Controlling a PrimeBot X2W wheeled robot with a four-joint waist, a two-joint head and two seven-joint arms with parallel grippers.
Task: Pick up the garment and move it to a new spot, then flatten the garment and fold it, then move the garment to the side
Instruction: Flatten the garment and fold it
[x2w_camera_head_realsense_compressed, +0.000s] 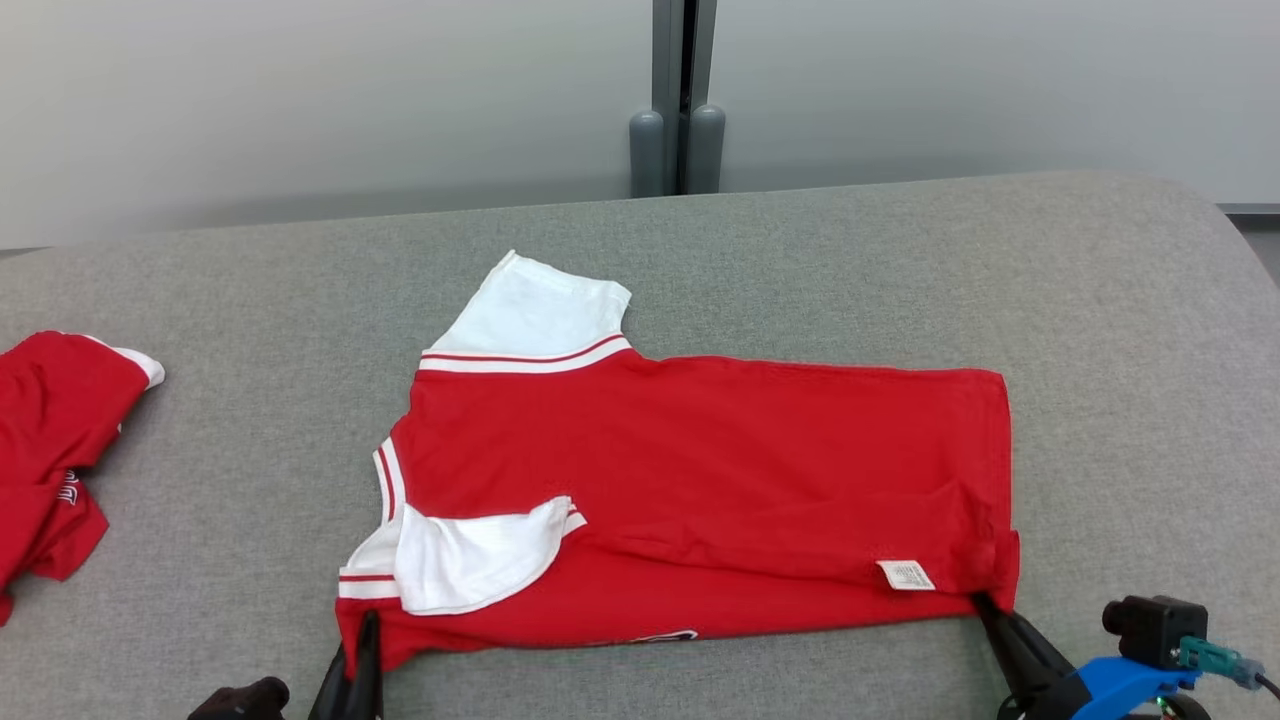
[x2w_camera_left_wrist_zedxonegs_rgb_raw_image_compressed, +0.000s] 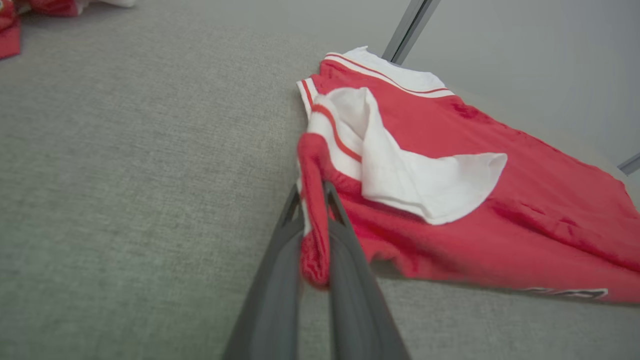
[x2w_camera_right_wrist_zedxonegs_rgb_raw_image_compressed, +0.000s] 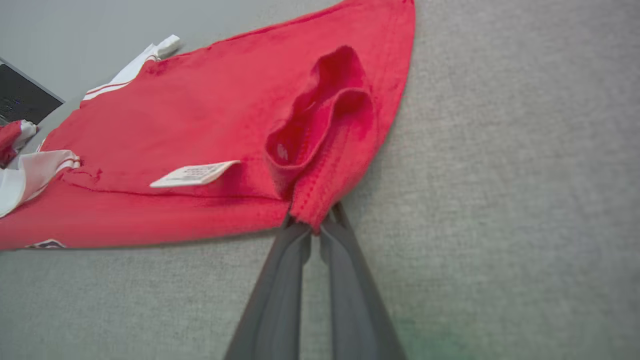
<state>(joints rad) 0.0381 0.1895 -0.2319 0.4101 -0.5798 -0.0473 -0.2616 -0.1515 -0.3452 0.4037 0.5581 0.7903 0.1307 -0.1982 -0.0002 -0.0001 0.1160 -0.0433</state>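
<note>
**Ana:** Nearest in the head view are two pairs of dark fingers at the bottom edge: the left pincer at the lower left and the right pincer at the lower right.

**Ben:** Are they grasping anything?

**Ana:** Each tip meets the near edge of the garment, the left at the shoulder-end corner and the right at the hem corner.

**Ben:** Where does the garment lie?

**Ana:** It is spread across the middle of the grey bench, with the collar end to the left and the hem to the right. Its body is red. The white far sleeve points away from the robot. The white near sleeve is folded over onto the red body. A small white label shows near the hem corner. A second red garment lies crumpled at the bench's left edge, well apart.

**Ben:** And the left wrist view?

**Ana:** The left pincer is clenched on a bunched strip of red fabric that runs down between its two fingers. The edge beside the grip stands a little off the bench, with shadow under it. The near sleeve lies just beyond.

**Ben:** What about the right wrist view?

**Ana:** The right pincer is clenched on the hem corner, with the stitched edge pinched between its fingertips. The fabric puckers into a fold just above the grip. The label lies to the left of that fold, and the rest of the garment rests flat on the bench.
</note>
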